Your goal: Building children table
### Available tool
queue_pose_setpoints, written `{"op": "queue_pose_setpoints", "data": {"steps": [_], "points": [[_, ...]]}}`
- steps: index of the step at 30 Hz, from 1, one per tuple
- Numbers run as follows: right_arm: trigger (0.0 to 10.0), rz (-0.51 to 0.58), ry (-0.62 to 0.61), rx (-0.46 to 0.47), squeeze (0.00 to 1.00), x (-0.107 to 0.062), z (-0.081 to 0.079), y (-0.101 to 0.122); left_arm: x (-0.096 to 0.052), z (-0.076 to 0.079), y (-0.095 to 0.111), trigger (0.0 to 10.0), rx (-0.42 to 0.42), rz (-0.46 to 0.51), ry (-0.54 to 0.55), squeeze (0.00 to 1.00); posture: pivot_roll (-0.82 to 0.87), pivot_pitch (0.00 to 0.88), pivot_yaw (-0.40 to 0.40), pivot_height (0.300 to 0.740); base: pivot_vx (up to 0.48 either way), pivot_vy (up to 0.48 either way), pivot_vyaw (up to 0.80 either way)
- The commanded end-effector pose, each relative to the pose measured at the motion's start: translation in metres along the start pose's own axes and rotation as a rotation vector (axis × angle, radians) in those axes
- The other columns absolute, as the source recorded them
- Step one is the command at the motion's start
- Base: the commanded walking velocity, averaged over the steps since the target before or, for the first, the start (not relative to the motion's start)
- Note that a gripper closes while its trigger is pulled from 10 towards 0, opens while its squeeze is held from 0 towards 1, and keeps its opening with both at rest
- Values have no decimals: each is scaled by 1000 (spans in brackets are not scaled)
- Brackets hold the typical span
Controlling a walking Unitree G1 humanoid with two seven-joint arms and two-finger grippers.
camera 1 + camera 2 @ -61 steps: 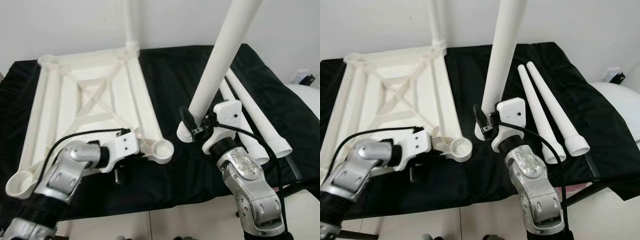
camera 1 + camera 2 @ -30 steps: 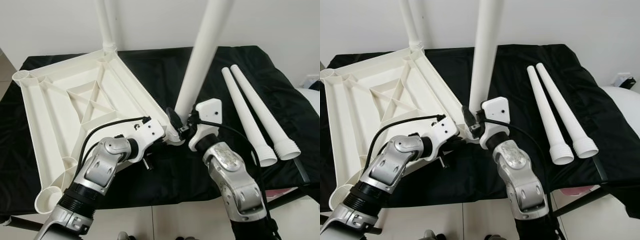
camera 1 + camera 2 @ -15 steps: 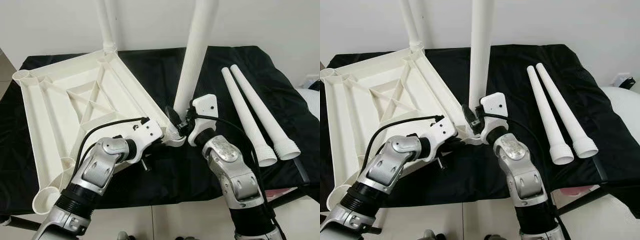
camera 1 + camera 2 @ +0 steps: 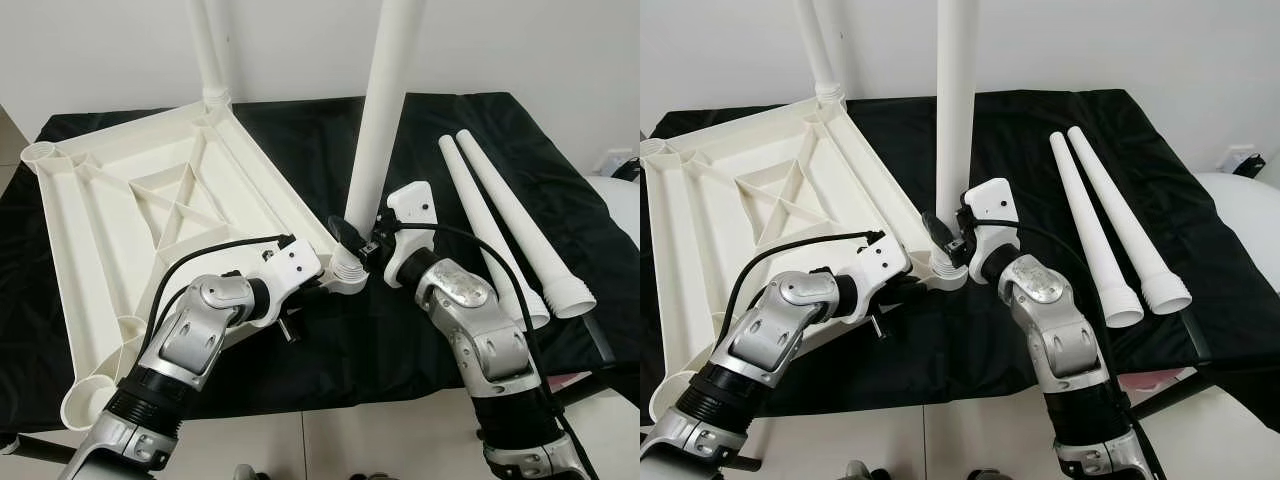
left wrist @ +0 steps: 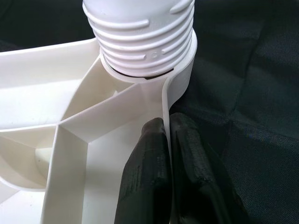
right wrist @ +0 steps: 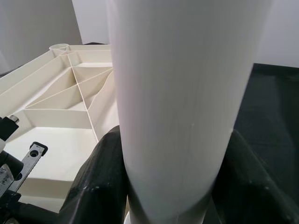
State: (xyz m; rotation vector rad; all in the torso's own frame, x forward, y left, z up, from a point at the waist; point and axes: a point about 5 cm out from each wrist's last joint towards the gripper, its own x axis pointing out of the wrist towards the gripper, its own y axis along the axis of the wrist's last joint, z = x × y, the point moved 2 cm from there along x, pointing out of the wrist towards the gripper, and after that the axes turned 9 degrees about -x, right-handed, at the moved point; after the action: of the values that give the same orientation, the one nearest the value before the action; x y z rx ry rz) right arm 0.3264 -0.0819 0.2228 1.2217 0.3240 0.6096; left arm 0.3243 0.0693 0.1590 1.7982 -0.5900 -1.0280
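I have the white tabletop [image 4: 150,190] lying upside down on the black cloth [image 4: 330,340], ribs facing up, with one leg [image 4: 205,50] already standing in its far corner. My left gripper [image 5: 170,154] has its fingers pressed together on the thin rim wall of the near corner, just beside the round socket [image 5: 180,74], pinning that corner in place. My right gripper [image 4: 952,238] is pinching the second leg [image 4: 956,110] low on its shaft, one black finger on each side.

What matters now is the leg's long axis: it stands nearly upright, directly over the socket, and in the left wrist view its threaded end [image 5: 140,42] is sitting in the ring with most of the threads above the rim. I judge the next move is a twist about that vertical line, so the right arm has to keep the leg plumb while the left holds the corner against turning. Two spare legs [image 4: 1110,220] lie side by side on the cloth, off to my right.
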Motion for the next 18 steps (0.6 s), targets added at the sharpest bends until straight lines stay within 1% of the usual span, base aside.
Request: {"op": "queue_pose_setpoints", "data": {"steps": [1,4,7,9,11,14,16,18], "points": [[10000,-153,37,39,0,-3,-6,-32,-3,-6,-6,10000,9,-29,55,0,5,152,31,740,0,0,0],[10000,-161,42,45,0,-6,-3,-35,-4,-6,-6,10000,9,-30,58,0,4,151,32,740,0,0,0],[10000,-160,115,55,0,-10,-9,-39,-4,-6,-7,10000,10,-32,58,0,0,146,39,740,0,0,0],[10000,-168,123,48,0,-10,-9,-41,-4,-7,-7,10000,10,-31,58,0,0,145,40,740,0,0,0],[10000,-182,101,25,0,-9,-7,-44,-3,-7,-7,10000,9,-31,59,0,1,142,40,740,0,0,0],[10000,-172,101,1,0,-10,-9,-44,-3,-8,-6,10000,10,-29,62,0,2,141,40,740,0,0,0],[10000,-156,134,5,0,-14,-18,-44,-4,-9,-5,10000,9,-28,69,0,7,141,40,740,0,0,0],[10000,-166,143,10,0,-17,-24,-49,-4,-10,-5,10000,7,-28,72,0,7,141,40,740,0,0,0]]}}
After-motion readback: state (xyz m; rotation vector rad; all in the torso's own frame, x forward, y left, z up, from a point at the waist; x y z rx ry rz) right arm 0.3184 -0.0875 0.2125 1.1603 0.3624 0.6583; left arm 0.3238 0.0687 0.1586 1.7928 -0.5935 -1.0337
